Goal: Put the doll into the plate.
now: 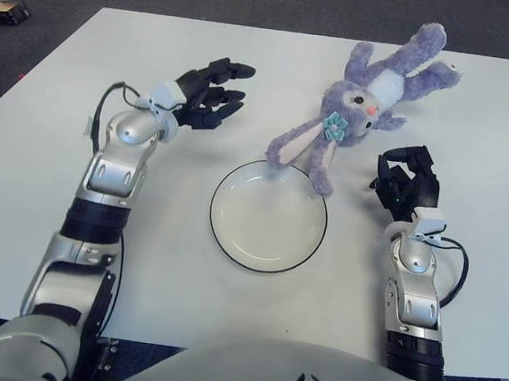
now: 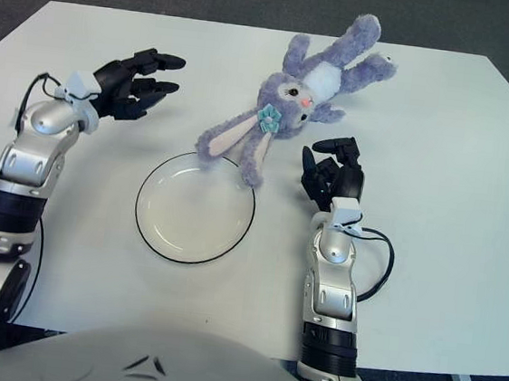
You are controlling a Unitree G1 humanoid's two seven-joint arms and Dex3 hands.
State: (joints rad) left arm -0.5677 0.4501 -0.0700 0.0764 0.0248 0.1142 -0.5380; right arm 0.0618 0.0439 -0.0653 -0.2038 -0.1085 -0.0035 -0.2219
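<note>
The left hand (image 1: 212, 93), fingers spread and empty, hovers well left of the doll (image 1: 366, 102), whose ears overlap the plate (image 1: 268, 217) rim. A sideways grab risks dragging the plate (right hand (image 1: 407, 181) curled, idle, beside the ears).

Fuzzy plush doll (image 1: 363, 106), glossy plate (image 1: 223, 233)

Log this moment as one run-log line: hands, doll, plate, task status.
left hand: open, raised left of doll | right hand: curled, empty, right of plate | doll: on table, ear tips over rim | plate: empty | task: not done
</note>
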